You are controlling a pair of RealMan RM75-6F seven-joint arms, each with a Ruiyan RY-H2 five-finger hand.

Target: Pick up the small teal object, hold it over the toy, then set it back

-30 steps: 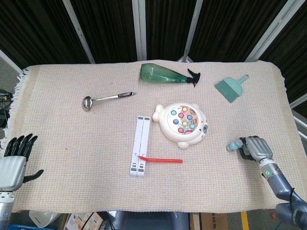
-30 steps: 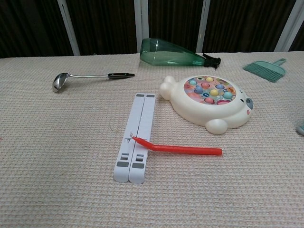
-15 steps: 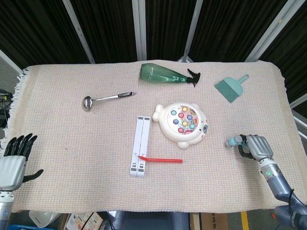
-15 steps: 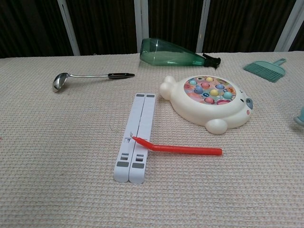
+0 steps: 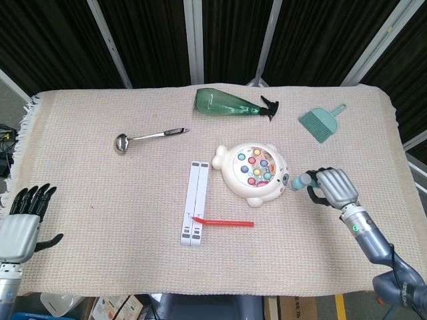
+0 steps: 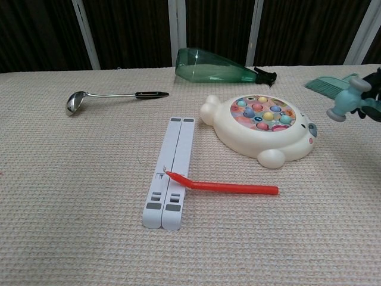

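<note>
My right hand (image 5: 331,187) fingers hold the small teal object (image 5: 299,181) just beside the toy (image 5: 252,173); next I must centre it above

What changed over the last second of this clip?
The right robot hand, gripping the small teal object, moved left toward the toy and lifted: in the chest view the object went from the right edge near the cloth to higher up, beside the toy. The left robot hand kept to its corner, holding nothing. Ladle, bottle, dustpan, white stand and red stick stayed put.
</note>
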